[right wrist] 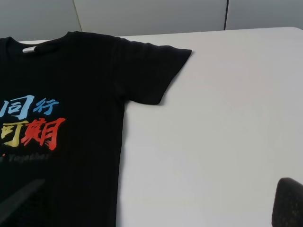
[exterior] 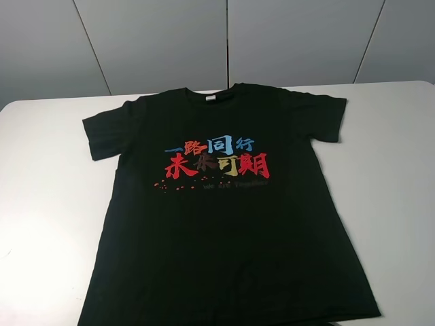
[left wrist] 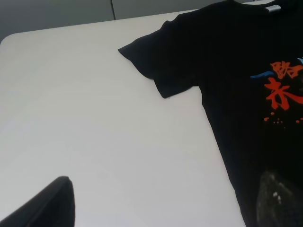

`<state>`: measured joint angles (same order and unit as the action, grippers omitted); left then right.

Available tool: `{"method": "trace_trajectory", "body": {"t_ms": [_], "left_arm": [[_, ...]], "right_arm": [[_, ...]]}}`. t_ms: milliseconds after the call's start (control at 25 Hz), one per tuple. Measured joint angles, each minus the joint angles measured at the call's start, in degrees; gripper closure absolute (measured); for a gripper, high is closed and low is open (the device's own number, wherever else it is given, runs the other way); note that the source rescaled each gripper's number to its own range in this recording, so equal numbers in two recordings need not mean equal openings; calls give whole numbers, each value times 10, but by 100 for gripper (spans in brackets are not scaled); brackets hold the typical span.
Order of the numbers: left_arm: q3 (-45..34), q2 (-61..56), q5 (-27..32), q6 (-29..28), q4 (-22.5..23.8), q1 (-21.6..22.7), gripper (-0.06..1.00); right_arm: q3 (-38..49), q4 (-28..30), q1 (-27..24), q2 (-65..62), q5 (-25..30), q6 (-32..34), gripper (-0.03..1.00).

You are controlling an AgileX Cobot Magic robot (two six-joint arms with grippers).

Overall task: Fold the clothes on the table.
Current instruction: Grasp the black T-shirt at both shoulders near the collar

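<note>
Table [exterior: 47, 176], T-shirt [exterior: 224, 231] flat — end effectors [left wrist: 165, 189] [right wrist: 163, 184] wide, empty.

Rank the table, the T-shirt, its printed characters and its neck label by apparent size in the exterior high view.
1. table, spanning the whole width
2. T-shirt
3. printed characters
4. neck label, a tiny white tab

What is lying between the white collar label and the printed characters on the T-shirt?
Only plain black T-shirt cloth; the exterior high view shows it.
</note>
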<state>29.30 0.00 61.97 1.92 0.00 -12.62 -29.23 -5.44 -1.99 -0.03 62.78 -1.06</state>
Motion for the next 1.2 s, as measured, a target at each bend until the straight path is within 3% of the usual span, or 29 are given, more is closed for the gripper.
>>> {"method": "trace_trajectory", "body": {"t_ms": [1200], "left_arm": [[0, 0, 0, -1, 7, 0, -5]], "right_arm": [[0, 0, 0, 0, 0, 0, -3]]}}
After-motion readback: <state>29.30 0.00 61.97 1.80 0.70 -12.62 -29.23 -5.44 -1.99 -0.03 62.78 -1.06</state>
